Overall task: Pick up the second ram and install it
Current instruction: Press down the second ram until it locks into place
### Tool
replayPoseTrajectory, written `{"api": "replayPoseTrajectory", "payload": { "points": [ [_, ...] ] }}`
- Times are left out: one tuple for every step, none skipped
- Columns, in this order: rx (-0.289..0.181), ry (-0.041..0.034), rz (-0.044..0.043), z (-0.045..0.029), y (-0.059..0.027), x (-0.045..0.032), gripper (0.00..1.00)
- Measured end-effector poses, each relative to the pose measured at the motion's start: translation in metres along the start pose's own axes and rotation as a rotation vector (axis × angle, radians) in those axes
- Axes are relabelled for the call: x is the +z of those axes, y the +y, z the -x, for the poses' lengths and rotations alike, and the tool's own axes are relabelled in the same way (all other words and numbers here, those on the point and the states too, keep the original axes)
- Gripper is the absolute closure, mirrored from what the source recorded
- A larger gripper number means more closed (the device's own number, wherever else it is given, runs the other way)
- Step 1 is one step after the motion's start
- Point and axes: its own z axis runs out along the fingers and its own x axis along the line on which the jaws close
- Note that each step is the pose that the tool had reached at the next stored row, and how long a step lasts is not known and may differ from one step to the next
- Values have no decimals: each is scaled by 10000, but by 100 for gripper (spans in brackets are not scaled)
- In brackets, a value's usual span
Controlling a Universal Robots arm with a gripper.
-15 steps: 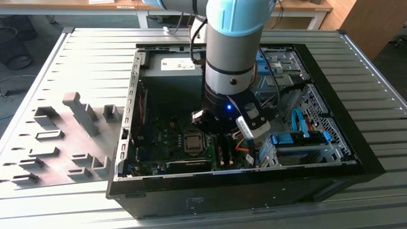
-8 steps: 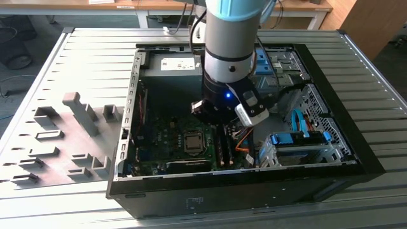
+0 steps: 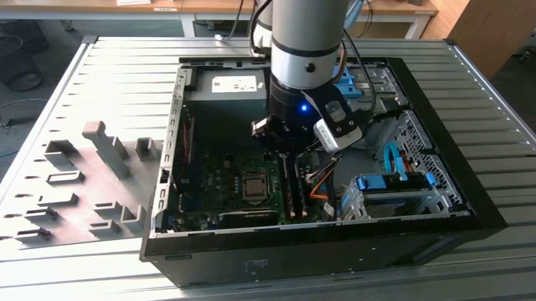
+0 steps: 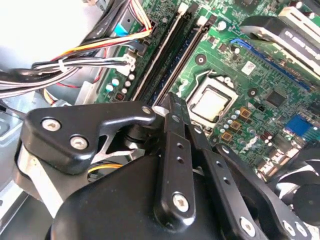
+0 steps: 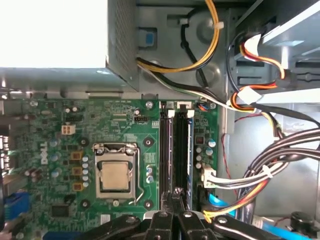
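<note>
Hovering pincer [image 5: 173,202] meets second ram [image 5: 178,150]; exterior view adds holder blocks [image 3: 100,147].

Green motherboard [image 5: 130,150], silver processor chip [image 5: 114,176], black PC case [image 3: 435,188], orange-yellow-black cables [image 5: 250,195].

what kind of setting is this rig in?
Probably a robotics lab or workshop cell for PC assembly. An open PC case lies on a ribbed metal table, grey holder blocks are fixed beside it, and desks stand behind.
</note>
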Motion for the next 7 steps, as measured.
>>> {"api": "replayPoseTrajectory", "payload": {
  "points": [
    [0,-1,3,0,0,1,89],
    [-1,-2,5,0,1,1,89],
    [0,-2,4,0,0,1,89],
    [-1,-2,4,0,0,1,89],
    [-1,-1,2,0,0,0,89],
    [0,-1,2,0,0,0,89],
    [-1,0,2,0,0,-1,89]
  ]
}}
